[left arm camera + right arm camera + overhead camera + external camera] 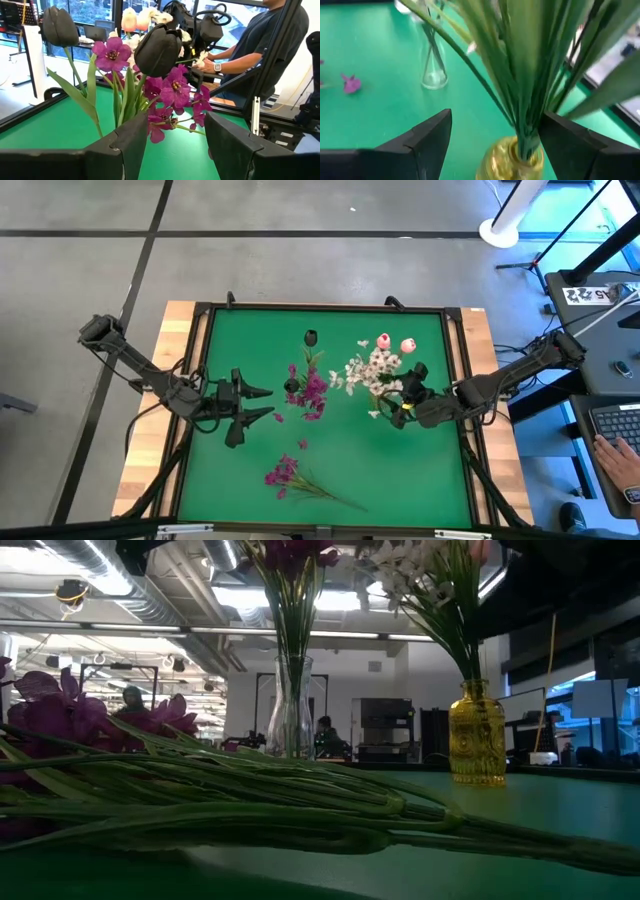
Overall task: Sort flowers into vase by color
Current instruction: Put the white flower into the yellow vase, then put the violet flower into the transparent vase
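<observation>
High view shows a loose magenta spray [285,473] lying at six o'clock on the counter [230,470]. Low view adds a clear vase [290,712] beside a yellow vase [477,735]. Right wrist view: right tool [492,137], fingers apart, straddles the green stems [520,75], gripping nothing; left wrist view: left tool [172,142] gapes empty before the magenta flowers [172,92].

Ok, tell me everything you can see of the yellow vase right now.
The yellow vase is a small amber bottle of glass-like, textured material with a narrow neck, standing upright on the green table, right of the clear vase. It holds a bunch of green stems topped with white blossoms and pink tulip buds. The right gripper sits open around the bunch above its neck, fingers on either side; whether they touch it can't be told.
</observation>
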